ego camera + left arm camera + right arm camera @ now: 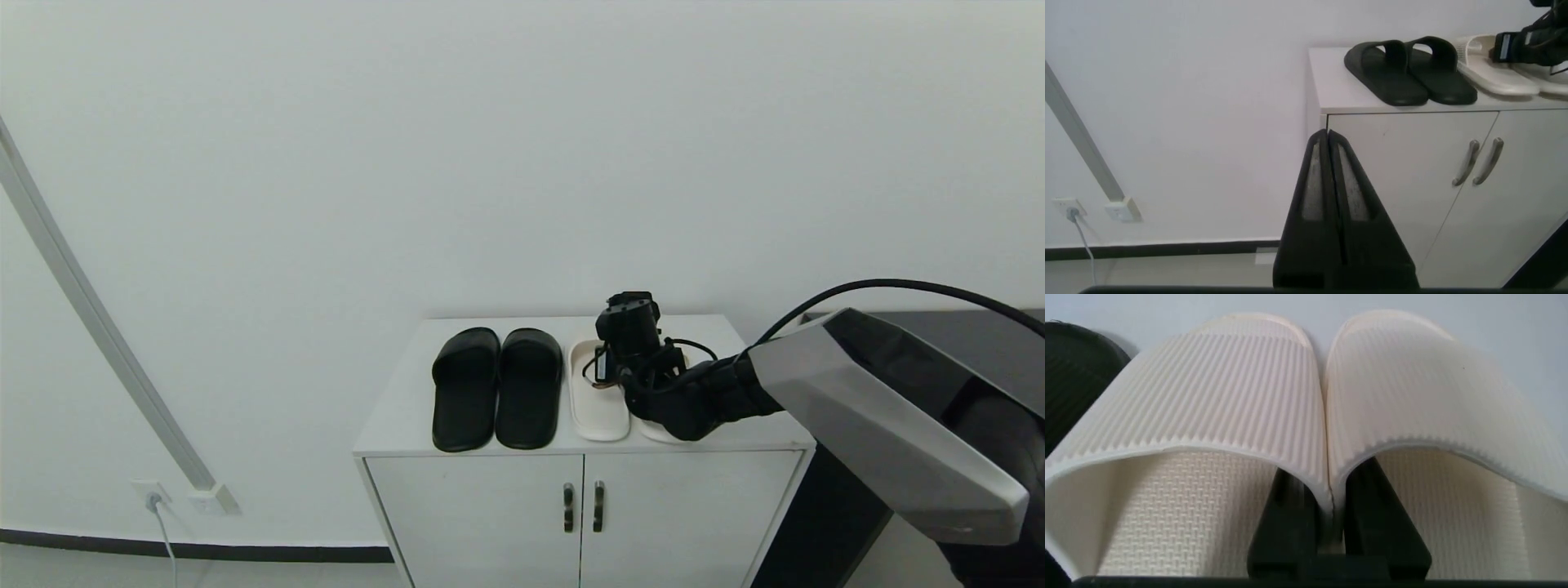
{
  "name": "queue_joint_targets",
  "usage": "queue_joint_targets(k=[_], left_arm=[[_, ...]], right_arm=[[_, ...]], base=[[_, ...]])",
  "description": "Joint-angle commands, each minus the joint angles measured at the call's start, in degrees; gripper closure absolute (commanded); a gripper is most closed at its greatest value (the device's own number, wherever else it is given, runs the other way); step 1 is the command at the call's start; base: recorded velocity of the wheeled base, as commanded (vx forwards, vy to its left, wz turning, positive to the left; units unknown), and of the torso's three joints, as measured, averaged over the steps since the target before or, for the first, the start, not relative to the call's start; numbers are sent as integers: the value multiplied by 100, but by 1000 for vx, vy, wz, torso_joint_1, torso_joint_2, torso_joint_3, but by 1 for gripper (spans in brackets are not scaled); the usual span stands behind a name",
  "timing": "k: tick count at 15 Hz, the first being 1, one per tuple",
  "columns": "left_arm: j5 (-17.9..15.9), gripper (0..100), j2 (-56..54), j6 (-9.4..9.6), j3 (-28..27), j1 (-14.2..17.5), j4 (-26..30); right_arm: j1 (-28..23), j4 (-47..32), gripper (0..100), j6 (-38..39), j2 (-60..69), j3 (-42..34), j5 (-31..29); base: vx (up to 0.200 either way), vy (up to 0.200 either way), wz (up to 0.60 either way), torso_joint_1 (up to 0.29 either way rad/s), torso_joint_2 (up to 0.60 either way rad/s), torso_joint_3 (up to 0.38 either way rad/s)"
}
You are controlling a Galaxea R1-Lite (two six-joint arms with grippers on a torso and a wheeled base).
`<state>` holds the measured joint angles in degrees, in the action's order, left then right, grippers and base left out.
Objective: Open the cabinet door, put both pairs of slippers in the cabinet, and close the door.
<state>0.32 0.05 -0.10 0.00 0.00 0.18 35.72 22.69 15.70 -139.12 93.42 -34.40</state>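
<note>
A black pair of slippers (498, 388) (1409, 69) and a white pair (596, 404) (1503, 73) lie side by side on top of a white cabinet (400, 412) (1396, 180). Both cabinet doors are closed, their handles (584, 506) meeting at the middle. My right gripper (629, 351) (1327, 514) sits over the white pair. One finger is under each ribbed strap (1241, 400), and the two inner strap edges are pinched between them. My left gripper (1328, 135) is shut on nothing, low and off the cabinet's left front corner.
A white wall stands right behind the cabinet. A slanted conduit (90, 310) runs down the wall to a socket (151, 494) with a plugged-in cable, left of the cabinet. A dark surface (980, 343) lies to the right.
</note>
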Motion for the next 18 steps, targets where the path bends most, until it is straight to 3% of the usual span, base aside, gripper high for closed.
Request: queue_joint_targets(k=[1,6,12,15,18], left_arm=[[3,100,4,1,0,0,-1],[3,100,4,1,0,0,-1],[3,100,4,1,0,0,-1],[3,100,4,1,0,0,-1],[3,100,4,1,0,0,-1]], right_arm=[[58,34,100,-32,491,-324,-5],[480,614,100,-217,2583,-2688,540],[550,2319,100,-1271,4367,-5650,2781],[550,2381,100,-1597,4868,-6195,3484],[559,2390,100,-1966,4921,-6301,3572]], base=[[0,0,0,0,0,0],[0,0,0,0,0,0],[0,0,0,0,0,0],[0,0,0,0,0,0],[0,0,0,0,0,0]])
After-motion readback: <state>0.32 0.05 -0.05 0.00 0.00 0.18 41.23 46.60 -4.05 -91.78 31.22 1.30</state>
